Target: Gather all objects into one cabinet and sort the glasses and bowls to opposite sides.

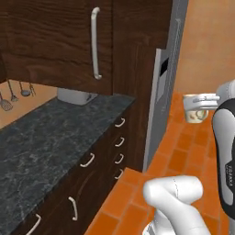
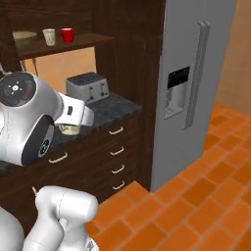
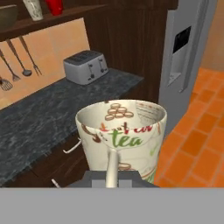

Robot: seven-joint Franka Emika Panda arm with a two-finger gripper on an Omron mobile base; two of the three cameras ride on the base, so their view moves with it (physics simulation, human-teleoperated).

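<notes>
Wooden and tan, the bowl (image 2: 23,38) sits at the far left of the open cabinet shelf (image 2: 73,45). Just beside it to the right stands a cream cup (image 2: 49,36), and next to that a red cup (image 2: 66,35), all three upright in a short row. Below the shelf, a silver toaster (image 2: 88,87) rests on the dark stone counter (image 1: 46,142). Further right, out over the orange floor in front of the counter, the gripper (image 3: 112,177) is closed on the handle of a printed cup (image 3: 122,135), one finger on each side of the handle and the cup upright with its mouth open to the camera. The shelf lies up and to the left of the held cup in the hand view, well apart from it and clearly higher. So the next move looks like a lift and a reach toward the left. The free space beside the red cup, at the right end of the shelf, seems the natural spot. That would keep the cups together and away from the bowl's side.
</notes>
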